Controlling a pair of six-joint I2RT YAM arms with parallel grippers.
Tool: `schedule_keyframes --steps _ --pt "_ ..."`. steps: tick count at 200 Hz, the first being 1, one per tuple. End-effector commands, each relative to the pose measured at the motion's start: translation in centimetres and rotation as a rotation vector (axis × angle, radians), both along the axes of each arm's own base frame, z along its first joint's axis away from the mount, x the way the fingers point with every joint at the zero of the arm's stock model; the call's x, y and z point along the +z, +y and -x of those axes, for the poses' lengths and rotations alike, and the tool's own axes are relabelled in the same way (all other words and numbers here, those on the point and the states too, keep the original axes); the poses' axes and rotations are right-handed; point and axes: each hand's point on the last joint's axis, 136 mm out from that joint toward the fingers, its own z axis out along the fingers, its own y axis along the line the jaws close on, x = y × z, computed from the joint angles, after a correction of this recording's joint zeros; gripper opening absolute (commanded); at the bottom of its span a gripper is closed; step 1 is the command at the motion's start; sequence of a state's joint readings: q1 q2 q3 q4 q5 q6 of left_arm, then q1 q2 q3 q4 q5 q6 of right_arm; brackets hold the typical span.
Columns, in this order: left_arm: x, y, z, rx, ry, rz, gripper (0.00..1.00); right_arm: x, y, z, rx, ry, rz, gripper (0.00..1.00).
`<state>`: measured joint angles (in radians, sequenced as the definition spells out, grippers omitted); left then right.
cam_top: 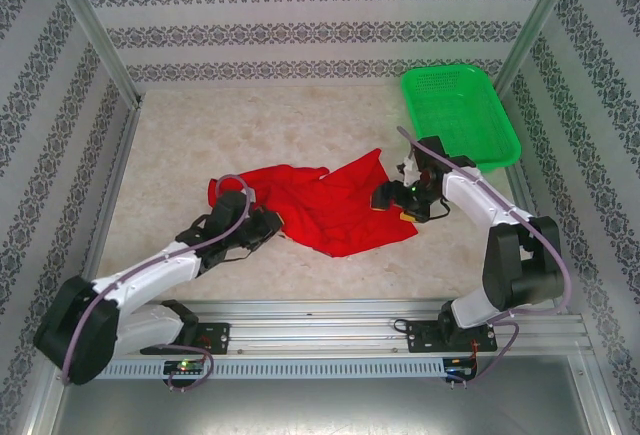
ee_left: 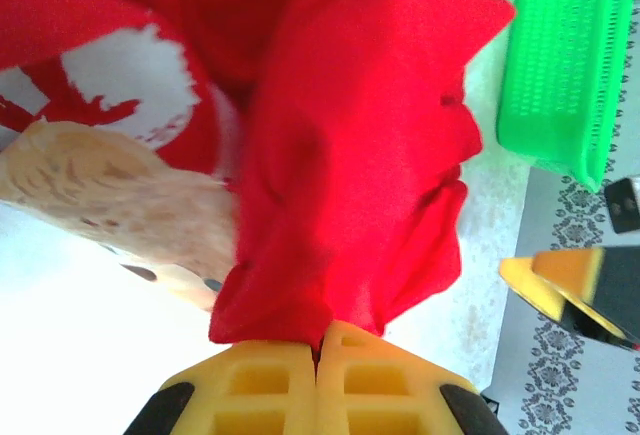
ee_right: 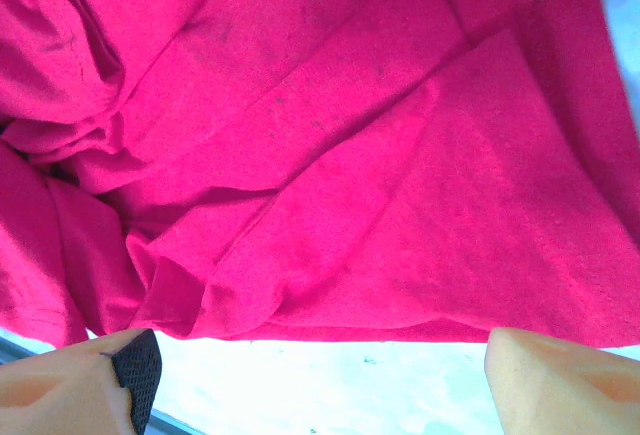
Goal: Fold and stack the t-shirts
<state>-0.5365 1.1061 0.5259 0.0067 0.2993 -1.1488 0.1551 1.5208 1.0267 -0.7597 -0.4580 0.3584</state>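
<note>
Your left gripper (ee_left: 320, 347) clenching on red t-shirt (cam_top: 330, 205), pinching its 8 o'clock edge. Your right gripper (ee_right: 318, 380) hovering spread wide at shirt's 3 o'clock edge. Shirt lying crumpled at centre of table (cam_top: 200, 145); green mesh basket (cam_top: 462, 115) sitting at 1 o'clock.

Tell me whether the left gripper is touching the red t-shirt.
Touching. The left wrist view shows the left gripper shut, with a fold of the red t-shirt pinched where its yellow pads meet.
</note>
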Motion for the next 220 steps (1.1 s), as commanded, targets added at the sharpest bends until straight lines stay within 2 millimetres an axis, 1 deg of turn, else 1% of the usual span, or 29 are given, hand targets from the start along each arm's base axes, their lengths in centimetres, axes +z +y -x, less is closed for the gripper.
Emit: schedule_keyframes --steps 1,15,36,55,75,93,112,142,175,201,220 --pt "1.4 1.6 1.6 -0.033 0.023 -0.121 0.00 0.6 -1.1 0.1 -0.017 -0.010 0.000 0.85" --pt "2.6 2.6 2.4 -0.033 0.028 -0.158 0.00 0.7 -1.9 -0.1 -0.049 -0.007 -0.007 0.85" --pt "3.6 4.4 3.8 -0.017 0.056 -0.206 0.00 0.6 -2.7 -0.4 -0.091 0.000 -0.024 0.85" --pt "4.3 5.9 5.0 -0.011 0.080 -0.254 0.00 0.6 -3.0 -0.7 -0.121 0.000 -0.048 0.85" --pt "4.7 6.7 5.6 -0.015 0.100 -0.272 0.00 0.5 -2.9 -1.1 -0.145 -0.001 -0.075 0.85" --pt "4.9 6.6 5.6 -0.031 0.111 -0.264 0.00 0.3 -2.7 -1.5 -0.154 0.004 -0.092 0.85" --pt "4.4 6.6 5.8 -0.065 0.144 -0.295 0.00 0.3 -2.4 -1.7 -0.158 0.004 -0.110 0.85" --pt "3.7 5.1 5.2 -0.140 0.158 -0.292 0.00 0.0 -1.6 -1.3 -0.134 0.015 -0.115 0.84" --pt "3.1 4.2 4.6 -0.206 0.177 -0.322 0.00 -0.3 -1.5 -0.9 -0.130 0.018 -0.107 0.84" --pt "1.8 3.5 4.6 -0.263 0.210 -0.360 0.00 -0.6 -1.8 -0.5 -0.131 0.028 -0.091 0.84" --pt "0.7 3.7 4.7 -0.273 0.240 -0.392 0.00 -0.7 -1.9 -0.5 -0.133 0.034 -0.082 0.84"
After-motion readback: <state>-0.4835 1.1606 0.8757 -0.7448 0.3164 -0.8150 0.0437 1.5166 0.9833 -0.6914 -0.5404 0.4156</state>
